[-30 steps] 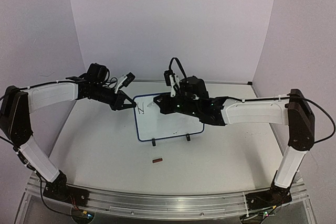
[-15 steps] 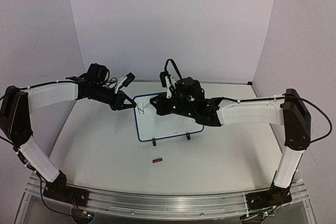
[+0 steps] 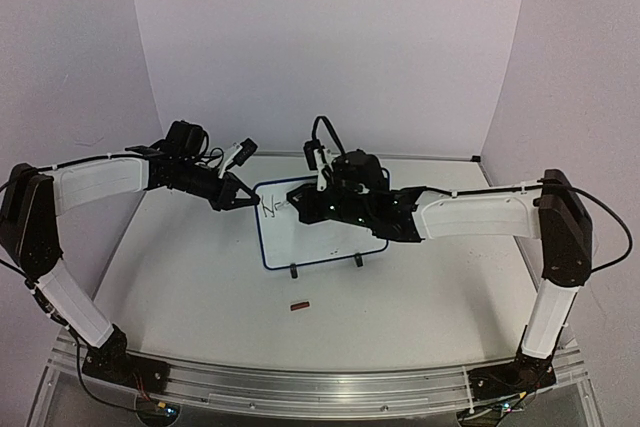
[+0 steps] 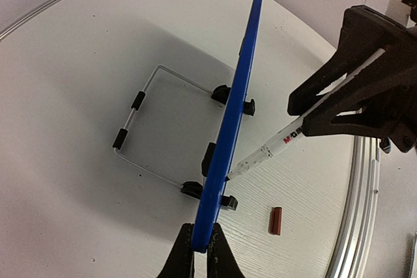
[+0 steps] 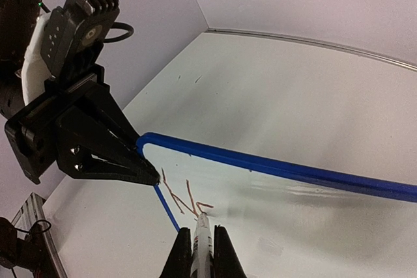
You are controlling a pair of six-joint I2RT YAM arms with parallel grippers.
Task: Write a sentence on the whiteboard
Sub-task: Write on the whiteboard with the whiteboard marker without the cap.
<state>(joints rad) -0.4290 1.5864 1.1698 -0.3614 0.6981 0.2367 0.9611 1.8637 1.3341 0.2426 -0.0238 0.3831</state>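
Whiteboard (image 3: 300, 242) clamped, marker (image 4: 273, 151) at its face
Top: it stands mid-table between the arms. Left wrist alone shows its wire stand (image 4: 140, 131); left gripper (image 4: 201, 250) clamps the blue frame. Right wrist: right gripper (image 5: 203, 252) clamps the marker by the writing (image 5: 186, 198), a few thin strokes.

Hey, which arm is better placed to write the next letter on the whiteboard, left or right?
Right. The right gripper is shut on the marker, its tip at the first strokes on the whiteboard. The left gripper is shut on the board's frame edge, steadying it.
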